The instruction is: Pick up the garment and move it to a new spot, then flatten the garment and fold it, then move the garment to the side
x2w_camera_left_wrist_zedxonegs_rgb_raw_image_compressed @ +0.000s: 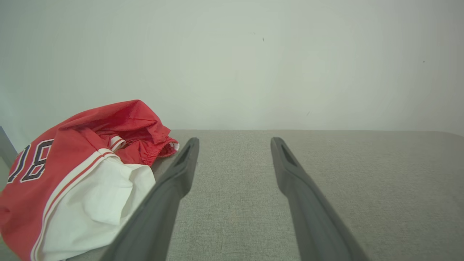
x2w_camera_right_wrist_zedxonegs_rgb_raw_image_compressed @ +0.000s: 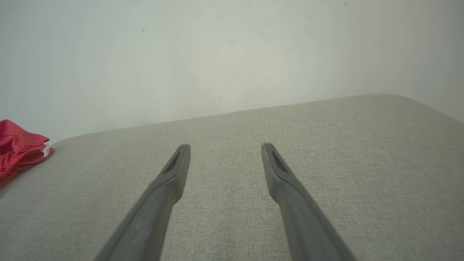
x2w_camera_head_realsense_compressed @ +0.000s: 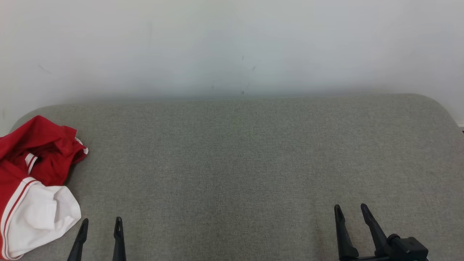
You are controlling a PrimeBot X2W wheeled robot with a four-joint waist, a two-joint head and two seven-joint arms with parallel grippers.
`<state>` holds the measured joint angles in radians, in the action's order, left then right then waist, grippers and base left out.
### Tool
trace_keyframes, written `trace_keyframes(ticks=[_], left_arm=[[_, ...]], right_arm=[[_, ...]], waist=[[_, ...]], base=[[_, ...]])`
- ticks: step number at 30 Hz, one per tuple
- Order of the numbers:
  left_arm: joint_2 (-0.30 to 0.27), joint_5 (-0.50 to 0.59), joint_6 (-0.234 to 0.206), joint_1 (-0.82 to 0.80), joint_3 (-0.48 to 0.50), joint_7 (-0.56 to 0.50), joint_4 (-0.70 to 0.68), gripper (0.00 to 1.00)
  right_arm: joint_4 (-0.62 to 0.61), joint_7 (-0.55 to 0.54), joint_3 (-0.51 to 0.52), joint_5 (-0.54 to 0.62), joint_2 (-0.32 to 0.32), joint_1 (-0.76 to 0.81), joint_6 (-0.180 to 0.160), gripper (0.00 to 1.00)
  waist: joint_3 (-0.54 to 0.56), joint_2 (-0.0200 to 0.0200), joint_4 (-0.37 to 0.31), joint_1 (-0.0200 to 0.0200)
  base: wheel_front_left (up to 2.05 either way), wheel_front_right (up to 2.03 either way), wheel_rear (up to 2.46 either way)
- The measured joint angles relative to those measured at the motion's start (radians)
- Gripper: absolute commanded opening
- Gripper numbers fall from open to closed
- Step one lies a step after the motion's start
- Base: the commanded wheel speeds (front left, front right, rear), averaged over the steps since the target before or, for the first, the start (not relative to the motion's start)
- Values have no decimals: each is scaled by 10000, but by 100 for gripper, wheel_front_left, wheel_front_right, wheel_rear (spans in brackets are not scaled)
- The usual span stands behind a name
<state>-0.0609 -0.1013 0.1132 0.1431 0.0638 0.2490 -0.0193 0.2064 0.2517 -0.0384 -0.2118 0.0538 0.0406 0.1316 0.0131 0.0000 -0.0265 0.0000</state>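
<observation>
The garment lies crumpled at nine o'clock on the grey cushion, just beside my left gripper. It and the right gripper stand spread, empty. The fabric looks light, soft, slippery, so I'd pinch the raised red bunch.

The only readable marking is a dark, white-edged number on the red part of the garment at the bench's left edge: a clear 8 beside a fold-cut digit, perhaps 0.

Grey fabric surface w/ rounded corners, plain pale wall behind
</observation>
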Motion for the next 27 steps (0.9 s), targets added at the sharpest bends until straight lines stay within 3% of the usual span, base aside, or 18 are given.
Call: trace_keyframes(ticks=[9,27], left_arm=[[52,403,27,18,144,136,-6,100],[92,286,115,137,339,136,159,100]], right_arm=[[84,88,46,487,-23,0,0,100],[272,96,305,130,-33,-1,0,100]], waist=[[-17,0,-57,0],[-13,0,-57,0]], base=[[0,0,0],[0,0,0]])
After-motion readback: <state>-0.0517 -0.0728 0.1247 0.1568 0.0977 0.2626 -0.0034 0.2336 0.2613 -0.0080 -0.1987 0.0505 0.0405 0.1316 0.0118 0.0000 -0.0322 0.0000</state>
